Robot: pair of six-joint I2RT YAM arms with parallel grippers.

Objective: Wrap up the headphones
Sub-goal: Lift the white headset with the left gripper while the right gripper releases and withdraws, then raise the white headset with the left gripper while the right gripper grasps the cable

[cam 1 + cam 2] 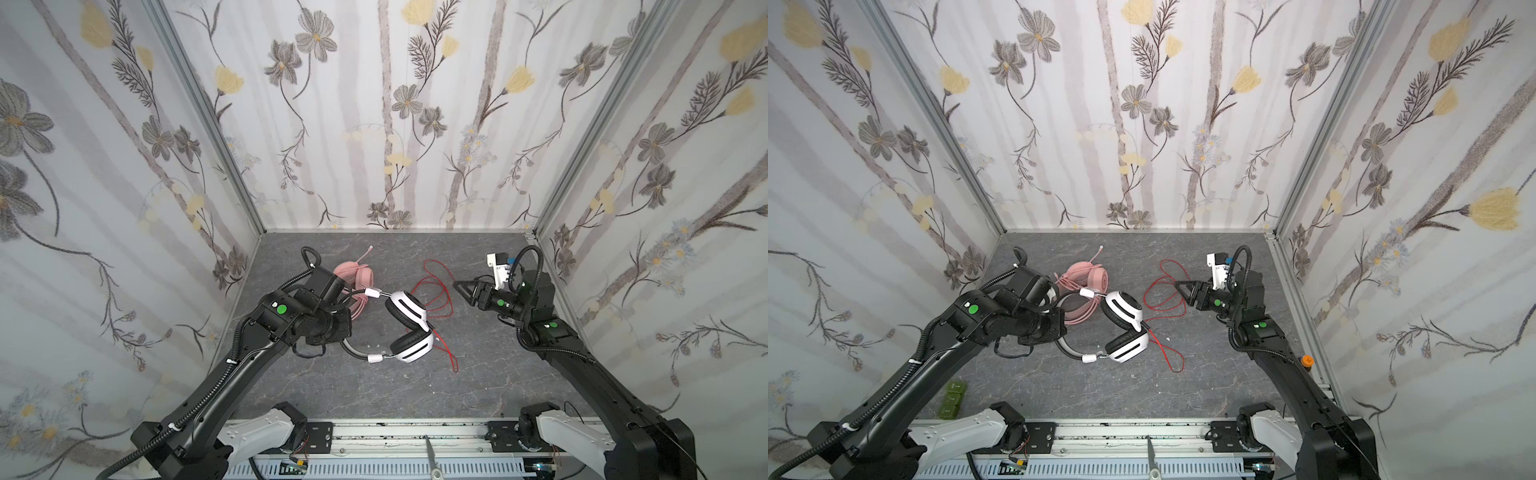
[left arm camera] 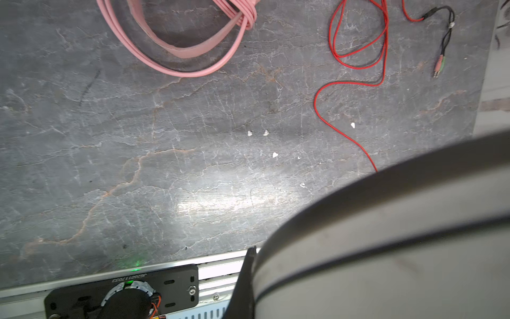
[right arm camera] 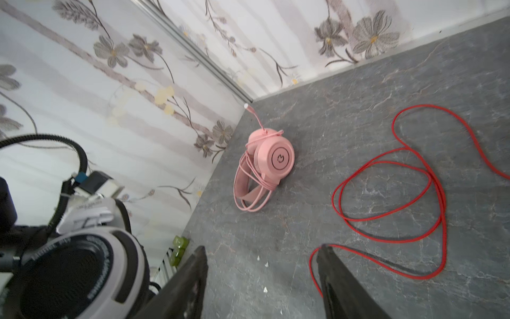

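Left end effector (image 1: 338, 336) — fingers together, clamped on the grey headband (image 1: 353, 352) of the white-and-black headset (image 1: 409, 328). In the left wrist view the band fills the near corner, with one dark finger against its edge.

Behind it, farther back on the bench (image 1: 374, 395), the pink headset (image 1: 357, 276) lies with its pink cord (image 2: 190, 73) looped around band and cup. Its mic boom (image 1: 365, 254) points away toward the back.

The white-and-black headset's two black-padded earcups (image 1: 407, 307) sit just right of the left end effector. Cannot tell whether they touch the bench.

Red cord (image 1: 440, 299) leaves the earcups and lies in loose, unwound loops on the bench.

Right end effector (image 3: 263, 248) — fingers apart, gripping nothing, tips well above the bench.
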